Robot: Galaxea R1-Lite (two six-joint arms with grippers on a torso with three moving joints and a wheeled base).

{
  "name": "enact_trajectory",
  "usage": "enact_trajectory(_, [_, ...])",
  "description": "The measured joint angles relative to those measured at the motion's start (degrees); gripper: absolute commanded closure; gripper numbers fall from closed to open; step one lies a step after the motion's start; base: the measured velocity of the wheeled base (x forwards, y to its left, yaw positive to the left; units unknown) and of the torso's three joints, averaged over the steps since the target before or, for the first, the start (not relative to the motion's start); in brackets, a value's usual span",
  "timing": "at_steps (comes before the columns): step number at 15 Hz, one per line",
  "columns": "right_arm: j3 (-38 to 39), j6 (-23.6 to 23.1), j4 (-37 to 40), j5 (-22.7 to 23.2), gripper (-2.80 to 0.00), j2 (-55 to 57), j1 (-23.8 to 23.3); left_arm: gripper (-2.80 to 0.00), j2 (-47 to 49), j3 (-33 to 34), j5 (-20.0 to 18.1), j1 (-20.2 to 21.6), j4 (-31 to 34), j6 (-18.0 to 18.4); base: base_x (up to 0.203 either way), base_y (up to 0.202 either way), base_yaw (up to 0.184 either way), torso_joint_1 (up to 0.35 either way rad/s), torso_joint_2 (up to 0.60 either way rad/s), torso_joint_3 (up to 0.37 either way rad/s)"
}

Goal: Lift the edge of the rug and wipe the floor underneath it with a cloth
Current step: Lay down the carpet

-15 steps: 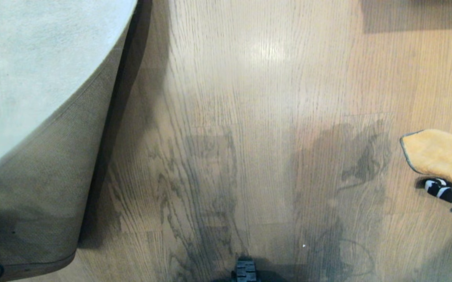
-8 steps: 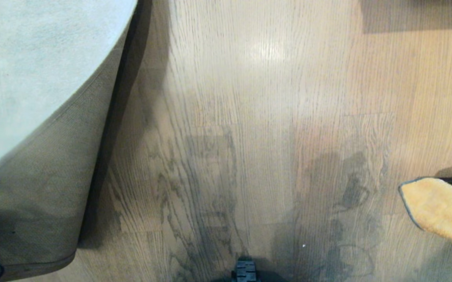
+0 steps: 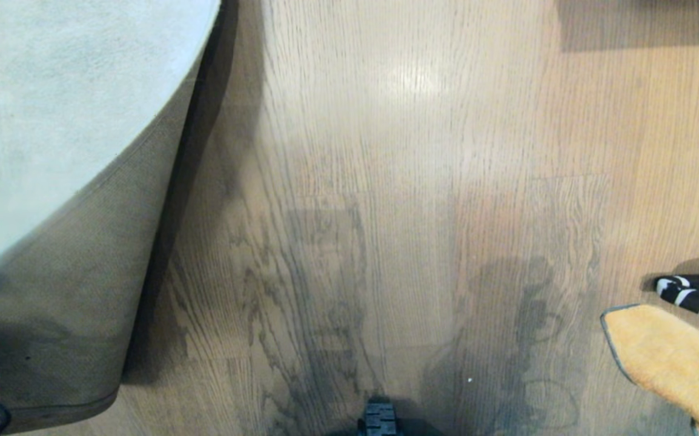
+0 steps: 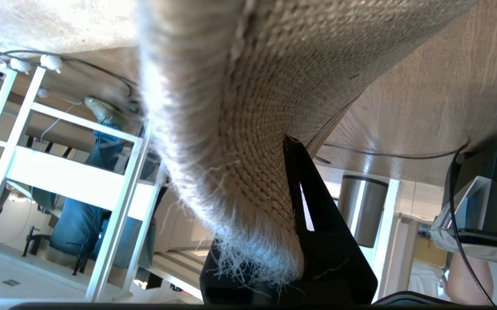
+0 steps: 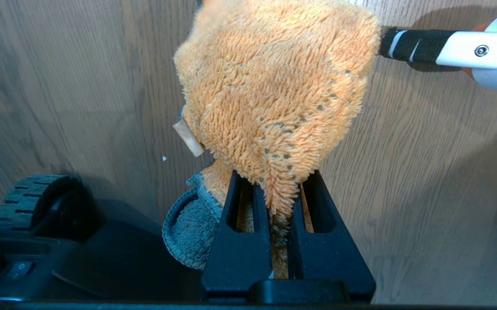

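Over the floor (image 3: 386,151), lifted rug edge (image 3: 71,290), right end effector (image 5: 279,193) clamping cloth (image 5: 274,94).

1. The rug edge (image 3: 77,284) sits at the left of the head view, curled up off the floor (image 3: 386,181) with its underside facing right.
2. The left gripper (image 4: 293,241) is clamped on that edge, at the near left.
3. Bare floor lies between the rug and the cloth (image 3: 670,363), which are well apart.
4. The cloth hangs at the near right, pinched in the right gripper (image 5: 281,202).
5. A striped handle (image 3: 698,295) lies on the floor just behind the cloth.
6. A wheel (image 3: 380,418) sits at the near centre.
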Motion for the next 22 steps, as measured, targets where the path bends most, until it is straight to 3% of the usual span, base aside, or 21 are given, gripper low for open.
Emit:
enact_trajectory(15, [0.2, 0.1, -0.4, 0.0, 0.0, -0.4, 0.0, 0.0, -0.6, 0.6, -0.5, -0.4, 0.0, -0.3, 0.0, 0.0, 0.0, 0.0, 0.0, 0.0])
enact_trajectory(22, [0.2, 0.1, -0.4, 0.0, 0.0, -0.4, 0.0, 0.0, -0.6, 0.5, -1.4, -2.5, 0.0, -1.2, 0.0, 0.0, 0.0, 0.0, 0.0, 0.0])
